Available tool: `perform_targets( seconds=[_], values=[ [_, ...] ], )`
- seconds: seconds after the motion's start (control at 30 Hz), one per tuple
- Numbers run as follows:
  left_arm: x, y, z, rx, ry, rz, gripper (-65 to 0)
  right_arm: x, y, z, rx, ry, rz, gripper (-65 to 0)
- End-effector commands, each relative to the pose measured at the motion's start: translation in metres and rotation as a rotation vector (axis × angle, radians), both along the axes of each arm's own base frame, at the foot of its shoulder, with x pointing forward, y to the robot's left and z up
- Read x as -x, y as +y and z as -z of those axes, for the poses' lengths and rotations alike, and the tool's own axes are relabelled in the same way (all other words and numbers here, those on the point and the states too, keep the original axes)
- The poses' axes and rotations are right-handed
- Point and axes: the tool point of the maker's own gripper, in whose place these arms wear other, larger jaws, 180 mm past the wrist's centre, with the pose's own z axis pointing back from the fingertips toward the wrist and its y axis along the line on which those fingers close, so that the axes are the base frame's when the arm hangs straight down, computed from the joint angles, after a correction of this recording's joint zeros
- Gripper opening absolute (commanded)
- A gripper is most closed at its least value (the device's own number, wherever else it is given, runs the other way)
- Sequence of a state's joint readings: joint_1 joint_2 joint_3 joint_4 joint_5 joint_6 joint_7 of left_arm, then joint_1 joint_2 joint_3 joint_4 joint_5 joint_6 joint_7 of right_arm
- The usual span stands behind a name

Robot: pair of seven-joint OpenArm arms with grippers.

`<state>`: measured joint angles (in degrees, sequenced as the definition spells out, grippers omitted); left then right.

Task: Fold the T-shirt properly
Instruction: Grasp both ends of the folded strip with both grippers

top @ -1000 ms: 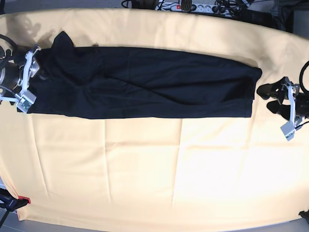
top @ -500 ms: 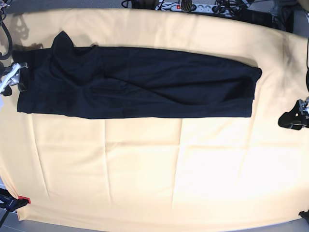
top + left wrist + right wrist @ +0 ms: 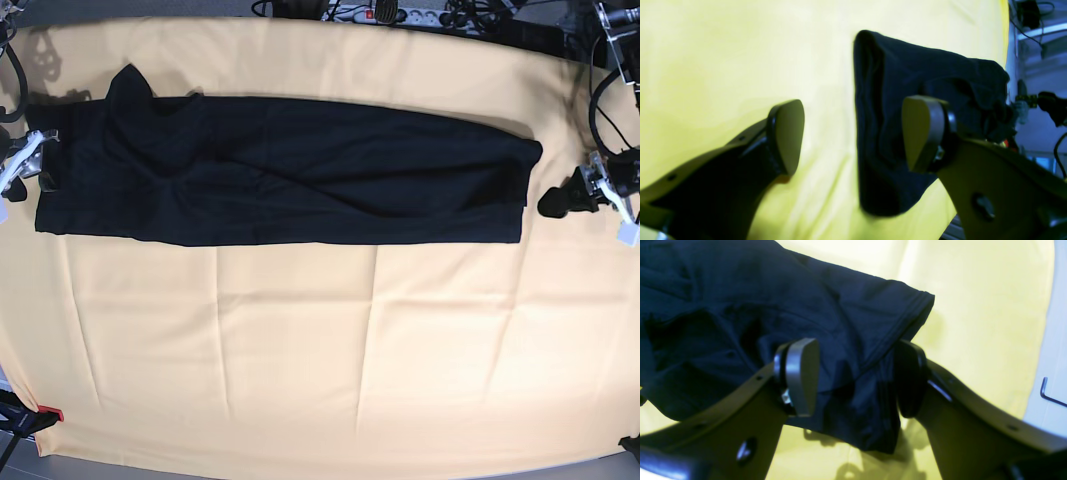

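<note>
T-shirt (image 3: 290, 170) lies in a long band; spread left gripper (image 3: 560, 200) at three o'clock and spread right gripper (image 3: 853, 376) at nine must each clamp an end.

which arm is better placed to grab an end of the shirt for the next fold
Left, probably. The right gripper stands open high above the T-shirt's end, so it must come down before closing. The left gripper is open too, and lower; one jaw is over bare cloth and the shirt's edge lies ahead.

Black T-shirt (image 3: 290, 172), folded lengthwise into long strip, flat across upper table, wrinkled, one end bunched
</note>
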<state>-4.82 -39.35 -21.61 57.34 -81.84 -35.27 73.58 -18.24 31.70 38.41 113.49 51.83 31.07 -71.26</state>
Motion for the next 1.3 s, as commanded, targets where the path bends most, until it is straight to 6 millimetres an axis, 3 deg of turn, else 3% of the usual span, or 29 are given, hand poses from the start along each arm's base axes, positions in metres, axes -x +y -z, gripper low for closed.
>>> perform_targets(
  seconds=[0.0,0.13,0.23,0.53,0.93,1.27],
  values=[
    [0.000,-0.002,-0.001,-0.025,0.006,0.037,-17.9,-0.007,-0.004,-0.014,0.021,-0.044,-0.009,-27.3],
    [0.010,-0.020,0.014,-0.023,0.064,0.107,-17.9,-0.007,-0.004,-0.014,0.021,-0.044,-0.009,-27.4],
    [0.015,-0.024,0.015,-0.016,0.086,0.138,-17.9,-0.007,-0.004,-0.013,0.021,-0.043,-0.008,-27.3],
    [0.022,-0.006,0.009,-0.078,0.123,0.170,-17.9,-0.008,-0.003,-0.015,0.018,-0.056,-0.010,-27.3],
    [0.036,-0.046,0.034,-0.021,0.173,0.262,-17.9,-0.011,-0.003,-0.017,0.016,-0.067,-0.010,-27.3],
    [0.054,-0.065,0.051,-0.018,0.243,0.339,-17.9,-0.012,-0.003,-0.018,0.015,-0.075,-0.011,-27.3]
  ],
)
